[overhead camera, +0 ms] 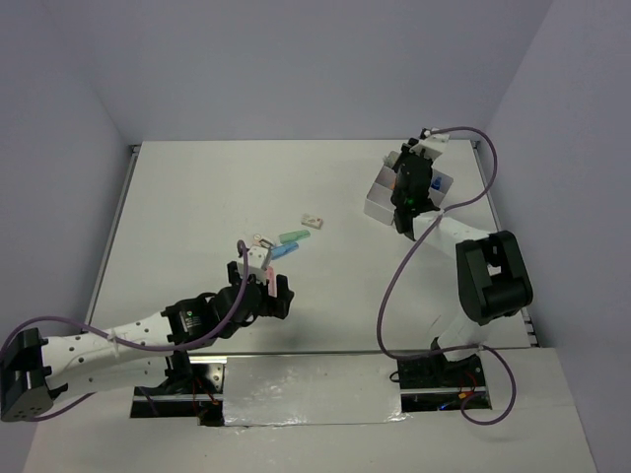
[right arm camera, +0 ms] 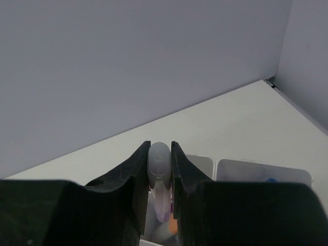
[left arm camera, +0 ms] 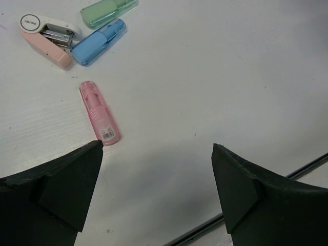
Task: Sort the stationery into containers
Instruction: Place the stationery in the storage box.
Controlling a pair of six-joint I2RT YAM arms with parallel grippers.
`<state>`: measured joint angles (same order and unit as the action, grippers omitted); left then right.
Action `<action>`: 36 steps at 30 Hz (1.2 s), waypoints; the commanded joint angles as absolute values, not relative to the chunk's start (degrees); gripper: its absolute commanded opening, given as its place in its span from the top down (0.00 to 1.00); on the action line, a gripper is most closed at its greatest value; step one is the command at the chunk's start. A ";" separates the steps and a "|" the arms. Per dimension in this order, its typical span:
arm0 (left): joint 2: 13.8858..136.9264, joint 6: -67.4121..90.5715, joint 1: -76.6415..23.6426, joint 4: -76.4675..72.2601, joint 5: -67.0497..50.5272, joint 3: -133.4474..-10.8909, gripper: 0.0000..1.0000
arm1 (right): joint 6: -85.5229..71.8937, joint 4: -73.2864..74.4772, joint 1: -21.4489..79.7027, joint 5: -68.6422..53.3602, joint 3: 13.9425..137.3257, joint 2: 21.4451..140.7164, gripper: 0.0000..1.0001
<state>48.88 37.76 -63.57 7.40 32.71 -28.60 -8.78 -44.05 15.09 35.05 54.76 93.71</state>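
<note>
A pale marker (right arm camera: 159,163) is held clenched in the right jaws above the white tray (overhead camera: 379,205) at the desk's (overhead camera: 197,197) far right. The step is judged a drop-off, with release into a compartment called for next (which one cannot be told). The left jaws are spread wide over a pink marker (left arm camera: 99,114), with a blue marker (left arm camera: 98,42), green marker (left arm camera: 107,11) and stapler (left arm camera: 46,38) lying unsorted nearby; lowering and closing is likely required.

My left arm (overhead camera: 99,347), seven o'clock, is white with black joints. Purple cables (overhead camera: 383,320) trail, and the left gripper (left arm camera: 157,145) wears black wedge fingers (left arm camera: 56,189).
</note>
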 commanded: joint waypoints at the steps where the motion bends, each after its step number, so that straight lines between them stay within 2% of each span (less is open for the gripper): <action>1: 47.99 37.09 -63.63 7.29 32.52 -30.23 0.01 | -5.54 -48.96 15.03 34.89 58.35 96.58 1.00; 9: 48.60 36.12 -63.63 9.05 32.87 -32.61 0.01 | -9.49 -47.81 15.03 33.31 59.06 99.49 0.96; 14: 48.86 38.31 -63.63 12.90 33.74 -34.88 0.01 | -10.37 -47.28 15.12 32.35 58.89 100.20 0.83; 15: 49.13 39.19 -63.63 13.96 34.79 -35.41 0.01 | -10.81 -47.29 15.12 32.08 58.71 100.11 0.69; 16: 49.57 39.63 -63.72 14.84 35.41 -35.85 0.01 | -10.98 -47.37 15.03 31.82 58.19 99.76 0.58; 18: 49.83 40.51 -63.63 17.04 36.82 -36.82 0.01 | -11.25 -47.46 15.20 30.94 57.75 99.32 0.43; 24: 52.64 44.38 -63.37 20.30 39.64 -38.76 0.01 | -13.09 -46.41 15.21 26.91 56.60 96.07 0.30; 33: 60.63 47.46 -57.23 18.46 35.25 -38.15 0.01 | -18.54 -40.18 15.99 24.53 55.11 88.17 0.23; 36: 65.90 48.51 -52.66 18.02 33.40 -38.49 0.01 | -21.95 -31.16 16.87 19.97 54.31 82.02 0.19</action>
<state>62.63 46.19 -55.57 19.14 35.33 -37.50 -17.56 -37.82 15.68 23.81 54.68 88.49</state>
